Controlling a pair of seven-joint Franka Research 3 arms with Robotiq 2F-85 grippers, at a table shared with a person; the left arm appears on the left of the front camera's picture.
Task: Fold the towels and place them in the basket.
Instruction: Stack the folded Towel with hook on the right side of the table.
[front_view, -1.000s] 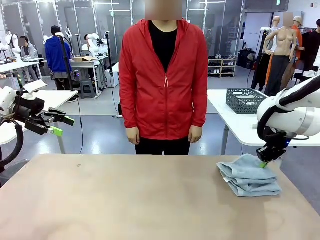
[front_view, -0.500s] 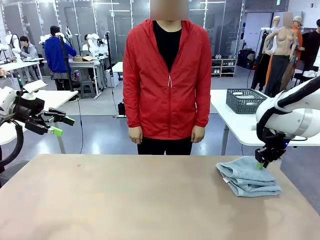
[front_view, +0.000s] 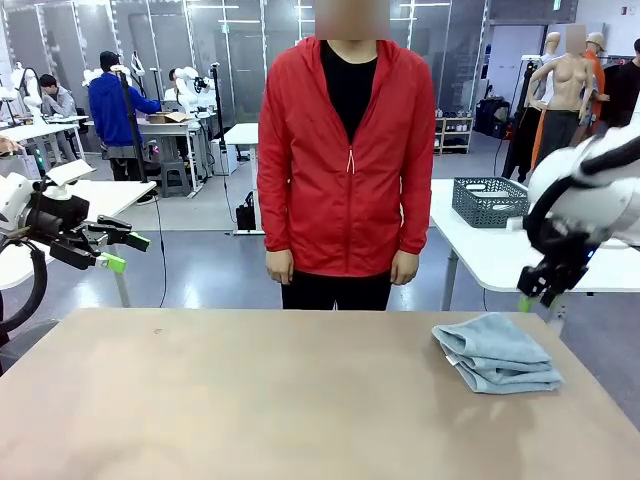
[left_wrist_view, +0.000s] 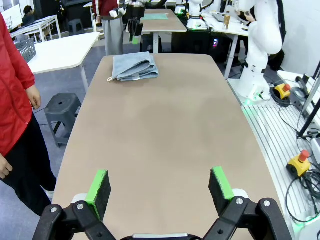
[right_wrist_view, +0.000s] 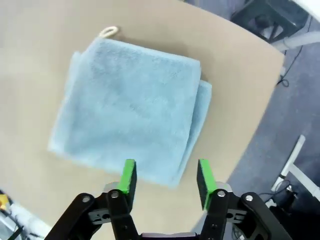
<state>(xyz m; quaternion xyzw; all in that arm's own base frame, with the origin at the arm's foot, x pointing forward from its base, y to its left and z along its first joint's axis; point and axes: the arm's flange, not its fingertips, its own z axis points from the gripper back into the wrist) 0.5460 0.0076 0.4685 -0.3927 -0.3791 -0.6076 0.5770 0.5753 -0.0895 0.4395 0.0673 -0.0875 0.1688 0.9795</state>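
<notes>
While the folded towel (front_view: 496, 352) lies on the tan table (front_view: 280, 400) near its right edge, the right gripper (front_view: 536, 291) hangs above it, fingers apart, holding nothing. Left gripper (front_view: 118, 252) sits off the table's left side, fingers wide, empty. A basket (front_view: 489, 201) stands on a white table (front_view: 500, 255) behind. A person in a red jacket (front_view: 343, 160) stands at the far edge; workshop benches beyond.

a person in a red jacket (front_view: 340, 160) stands at the far side of the tan desk (front_view: 260, 400), arms hanging. a grey stool (left_wrist_view: 61, 107) sits on the floor beside the desk.
</notes>
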